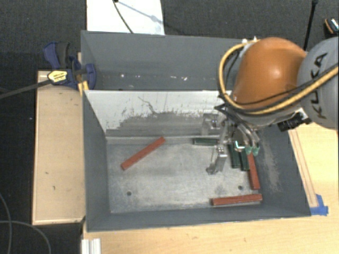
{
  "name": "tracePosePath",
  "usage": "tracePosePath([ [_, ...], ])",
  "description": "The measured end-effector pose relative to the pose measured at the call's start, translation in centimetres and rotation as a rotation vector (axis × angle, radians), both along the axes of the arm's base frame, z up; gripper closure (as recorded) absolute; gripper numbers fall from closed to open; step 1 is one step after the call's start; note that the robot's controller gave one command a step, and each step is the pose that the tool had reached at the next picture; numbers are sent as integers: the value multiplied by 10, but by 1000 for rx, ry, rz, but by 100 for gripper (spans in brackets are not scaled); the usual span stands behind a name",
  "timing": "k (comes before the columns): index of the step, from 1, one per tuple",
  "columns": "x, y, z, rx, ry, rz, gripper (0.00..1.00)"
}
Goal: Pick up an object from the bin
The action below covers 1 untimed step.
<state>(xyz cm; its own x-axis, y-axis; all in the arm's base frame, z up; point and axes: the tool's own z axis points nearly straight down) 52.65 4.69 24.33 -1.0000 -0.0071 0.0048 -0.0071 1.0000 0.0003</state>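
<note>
A robotics lab — KUKA arm point(319, 73) over a scuffed metal bin point(169, 181).

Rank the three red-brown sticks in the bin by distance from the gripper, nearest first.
1. Stick along the right wall, beside the gripper.
2. Stick along the front wall, right side.
3. Tilted stick, left of centre.

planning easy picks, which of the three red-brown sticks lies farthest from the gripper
The slanted stick on the left side of the bin, lying alone. The front stick and the right-hand stick both lie close by the gripper.
</note>
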Motion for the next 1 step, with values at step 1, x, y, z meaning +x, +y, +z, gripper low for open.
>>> tracePosePath([
  [1,30,98,-177,2,-3,181,0],
])
